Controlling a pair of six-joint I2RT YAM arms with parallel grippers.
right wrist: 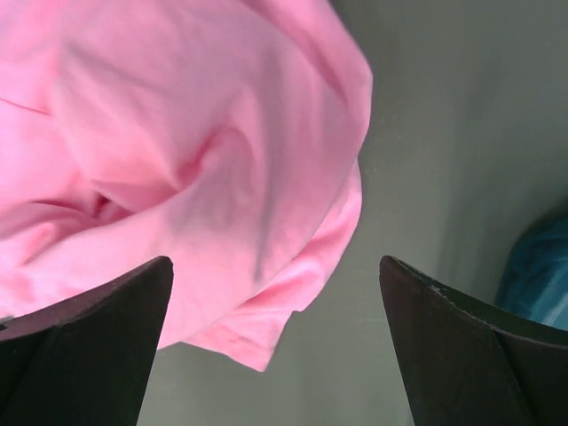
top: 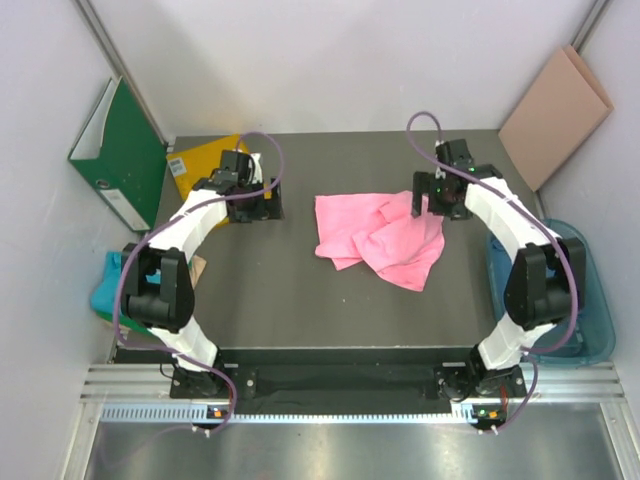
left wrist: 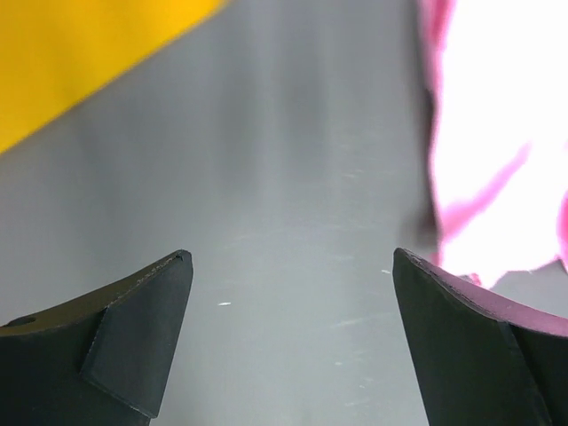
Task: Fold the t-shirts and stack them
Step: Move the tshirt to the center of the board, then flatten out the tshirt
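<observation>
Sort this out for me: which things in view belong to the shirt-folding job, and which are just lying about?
Job:
pink t-shirt, crumpled mid-table
teal cloth off the table's left edge, probably another shirt

Lying about:
yellow sheet, far-left corner
green binder, against the left wall
tan board, leaning far right
blue tub, right of the table; contents unclear

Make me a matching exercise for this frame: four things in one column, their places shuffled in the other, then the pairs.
1 pink t-shirt
2 yellow sheet
3 green binder
4 blue tub

A standing left of the table
B middle of the table
C right of the table
D table's far-left corner

Pairs: 1-B; 2-D; 3-A; 4-C
</observation>
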